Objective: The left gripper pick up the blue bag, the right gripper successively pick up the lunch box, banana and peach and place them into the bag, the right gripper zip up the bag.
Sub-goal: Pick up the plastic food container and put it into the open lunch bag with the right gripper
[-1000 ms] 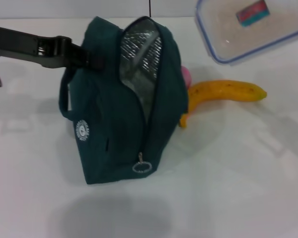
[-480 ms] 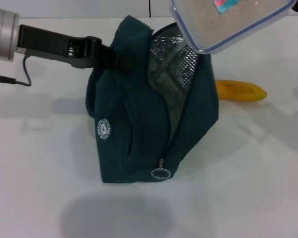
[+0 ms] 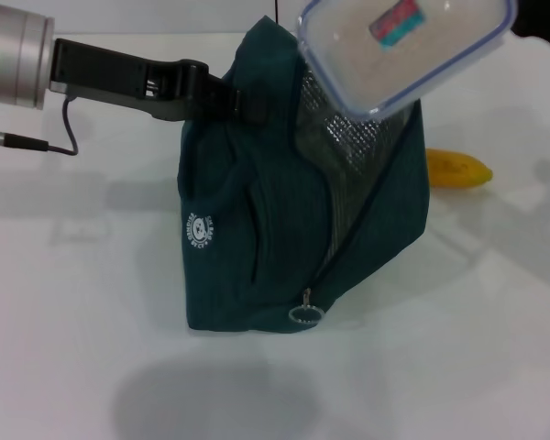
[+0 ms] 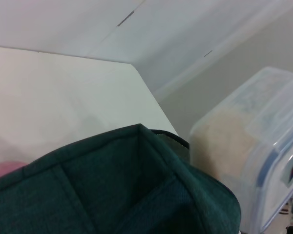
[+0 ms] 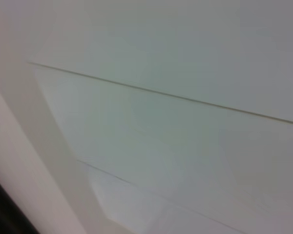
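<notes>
The blue bag (image 3: 257, 220) stands upright on the white table with its foil-lined mouth open. My left gripper (image 3: 227, 99) is shut on the bag's top edge at the left side. The lunch box (image 3: 405, 48) hangs tilted in the air, its lower edge over the open mouth. Only a dark piece of my right gripper (image 3: 535, 16) shows, at the box's far corner, holding it up. Behind the bag on the right, one end of the banana (image 3: 458, 170) pokes out. In the left wrist view I see the bag's rim (image 4: 136, 146), the lunch box (image 4: 249, 161), and a pink sliver of the peach (image 4: 2, 171).
The white table (image 3: 92, 302) spreads out around the bag. A cable (image 3: 37, 145) trails from my left arm at the left edge. The ring zip pull (image 3: 303, 315) hangs low on the bag's front. The right wrist view shows only a pale wall.
My left arm has carried the bag to the right, covering the peach and most of the banana. The lunch box has moved left and down, over the bag's mouth.
</notes>
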### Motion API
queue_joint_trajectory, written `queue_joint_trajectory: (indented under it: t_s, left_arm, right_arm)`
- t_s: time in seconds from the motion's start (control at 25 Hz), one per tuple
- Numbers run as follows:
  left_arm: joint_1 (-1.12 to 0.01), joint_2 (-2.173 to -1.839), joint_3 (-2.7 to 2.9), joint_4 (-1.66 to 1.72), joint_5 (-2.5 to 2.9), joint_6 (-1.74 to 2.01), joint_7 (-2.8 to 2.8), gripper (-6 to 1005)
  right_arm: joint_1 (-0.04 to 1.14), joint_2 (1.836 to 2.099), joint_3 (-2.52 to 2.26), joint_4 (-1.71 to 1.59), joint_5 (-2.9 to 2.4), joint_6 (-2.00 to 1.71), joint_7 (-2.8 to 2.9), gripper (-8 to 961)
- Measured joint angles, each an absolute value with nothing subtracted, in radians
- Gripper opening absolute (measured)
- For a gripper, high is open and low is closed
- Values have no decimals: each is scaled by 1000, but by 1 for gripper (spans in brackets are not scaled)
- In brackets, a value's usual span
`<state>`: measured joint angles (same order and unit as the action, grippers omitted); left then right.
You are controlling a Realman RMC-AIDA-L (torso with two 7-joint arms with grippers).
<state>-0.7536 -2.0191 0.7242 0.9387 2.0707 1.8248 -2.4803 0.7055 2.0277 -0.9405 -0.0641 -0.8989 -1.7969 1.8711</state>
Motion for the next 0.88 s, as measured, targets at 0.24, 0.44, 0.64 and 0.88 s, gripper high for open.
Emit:
queue_joint_trajectory:
  t_s: [0.24, 0.44, 0.64, 0.88]
  left_arm:
    - [-750, -2019, 716, 939, 2070, 1824, -2480, 40]
    - [-746, -2019, 713, 939, 2070, 1823, -2481, 40]
    - [-754, -2020, 713, 923, 2066, 1822, -2478, 39]
    - [-755, -2013, 718, 887, 2047, 1802, -2462, 39]
  right_arm:
    - [695, 2028, -1018, -64, -900, -1733, 1829, 124]
    - [692, 2028, -1086, -71, -901, -1692, 1809, 130]
    - [706, 2028, -1167, -76, -901, -1634, 1790, 137]
    - [762, 2028, -1321, -84, -900, -1550, 1788, 145]
